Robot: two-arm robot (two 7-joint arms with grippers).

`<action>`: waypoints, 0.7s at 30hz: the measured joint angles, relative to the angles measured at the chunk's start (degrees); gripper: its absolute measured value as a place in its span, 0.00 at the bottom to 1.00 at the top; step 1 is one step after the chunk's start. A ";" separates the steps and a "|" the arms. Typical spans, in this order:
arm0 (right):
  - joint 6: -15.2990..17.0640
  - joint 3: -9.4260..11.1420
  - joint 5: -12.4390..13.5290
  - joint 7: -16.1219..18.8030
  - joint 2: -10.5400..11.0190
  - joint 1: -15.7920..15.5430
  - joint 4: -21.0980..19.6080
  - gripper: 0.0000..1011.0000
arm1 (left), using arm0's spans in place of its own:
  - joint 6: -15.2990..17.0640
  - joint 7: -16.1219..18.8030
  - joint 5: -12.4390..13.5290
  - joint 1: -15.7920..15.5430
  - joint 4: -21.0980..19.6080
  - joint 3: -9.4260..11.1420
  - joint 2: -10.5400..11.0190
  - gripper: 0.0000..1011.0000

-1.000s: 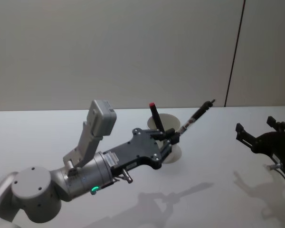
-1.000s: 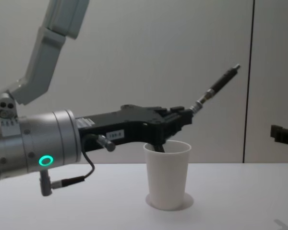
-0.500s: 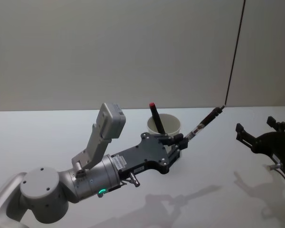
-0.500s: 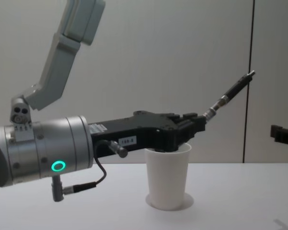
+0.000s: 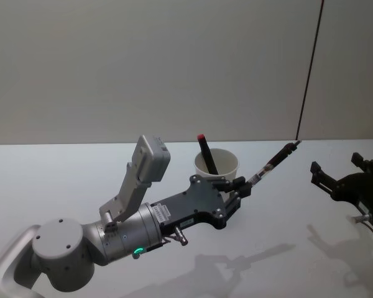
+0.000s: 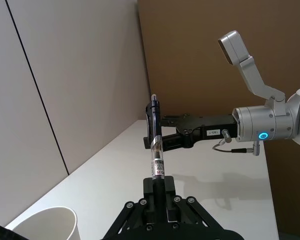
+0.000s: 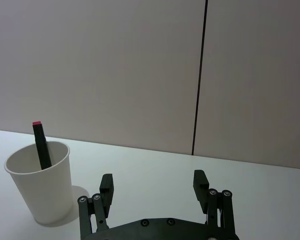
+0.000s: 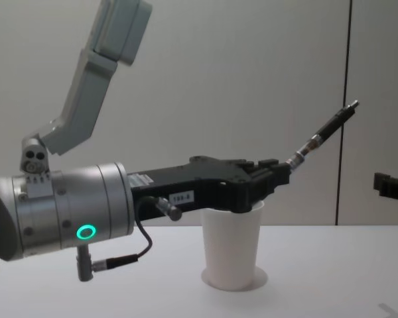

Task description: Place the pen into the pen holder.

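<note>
- Left gripper (image 5: 239, 186) sits mid-frame in the head view, clenched on one end of a slim black pen with a clear, labelled middle section (image 5: 275, 162).
- The pen is held in the air and tilted; its free end points up toward the right of the frame. It does not touch the cup.
- Chest view: the left gripper (image 8: 282, 173) is just above the right side of the rim of the pen holder, a plain white tapered paper cup (image 8: 231, 252). The pen (image 8: 322, 136) runs up and right from there, clear of the rim.
- Left wrist view: the fingers are closed around the pen (image 6: 155, 135), and the cup's rim (image 6: 45, 225) is in the lower-left corner.
- The pen holder (image 5: 222, 164) stands upright on the white tabletop (image 5: 81, 180), centre frame. A black marker with a red cap (image 5: 206, 154) leans inside it.
- Right gripper (image 5: 336, 166) is at the right edge of the head view, low over the table and well apart from the cup.
- Right wrist view: the right gripper (image 7: 153, 181) has its fingers spread with nothing between them. The cup (image 7: 40, 192) and the marker (image 7: 41, 147) are at lower left.
</note>
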 joint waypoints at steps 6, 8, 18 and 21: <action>-0.21 0.10 0.06 0.52 0.11 -0.08 -0.07 0.99 | 0.04 -0.04 0.00 -0.03 0.06 0.06 -0.06 0.13; -0.30 0.18 0.31 0.99 0.20 -0.11 -0.11 0.99 | 0.04 -0.06 0.00 -0.04 0.08 0.08 -0.07 0.13; -0.78 0.95 3.13 4.78 1.03 -0.27 -0.14 0.99 | 0.05 -0.09 0.00 -0.07 0.13 0.13 -0.12 0.13; -0.95 1.36 4.61 6.65 1.46 -0.32 0.06 0.99 | 0.05 -0.09 0.00 -0.07 0.14 0.14 -0.13 0.13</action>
